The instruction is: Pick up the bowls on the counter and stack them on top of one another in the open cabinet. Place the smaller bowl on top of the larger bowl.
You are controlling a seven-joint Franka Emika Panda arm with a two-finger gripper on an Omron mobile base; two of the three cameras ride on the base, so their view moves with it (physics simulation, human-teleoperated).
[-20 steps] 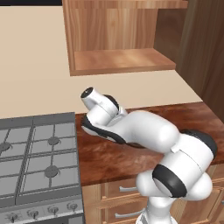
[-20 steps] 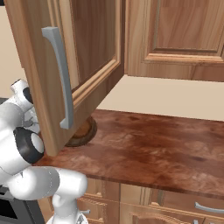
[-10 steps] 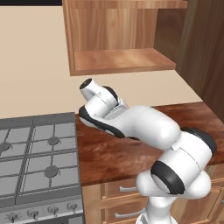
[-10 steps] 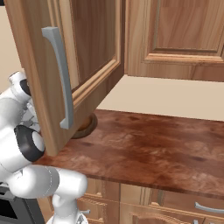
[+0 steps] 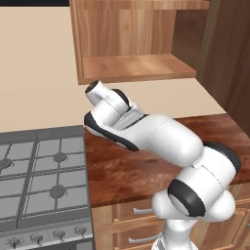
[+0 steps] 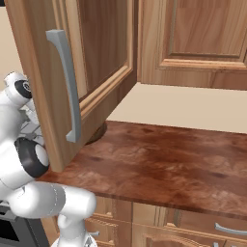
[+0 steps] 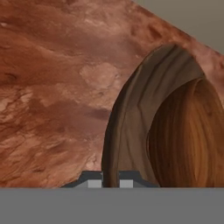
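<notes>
— Hand view first: gripper point(image 7: 110, 183) pinched tight on the rim of a wooden bowl, one fingertip on either side of the wall. Looks wide and dark outside, so probably the larger bowl point(image 7: 131, 118), though hard to be sure this close.

— Resting or lifted?

— Can't tell. Sits below the cabinet point(image 5: 136, 68) with the counter point(image 7: 52, 87) behind it, tilted so the hollow faces sideways from the hand.

— And the other one?

— Not in sight. Dark round shape tucked under the open cabinet door point(image 6: 96, 58): the held bowl point(image 6: 98, 134), mostly hidden.

— Which way to the shelf, then?

— Up, mainly. From the left base view, cabinet shelf directly above the wrist and set back toward the wall, a touch to the right. Needs a rise first, then a push inward under the cabinet top.

— Risk?

— Bowl held by one edge only, so its far side hangs out from the hand. Could clip the cabinet's front lip unless raised clear and levelled before going in.
</notes>
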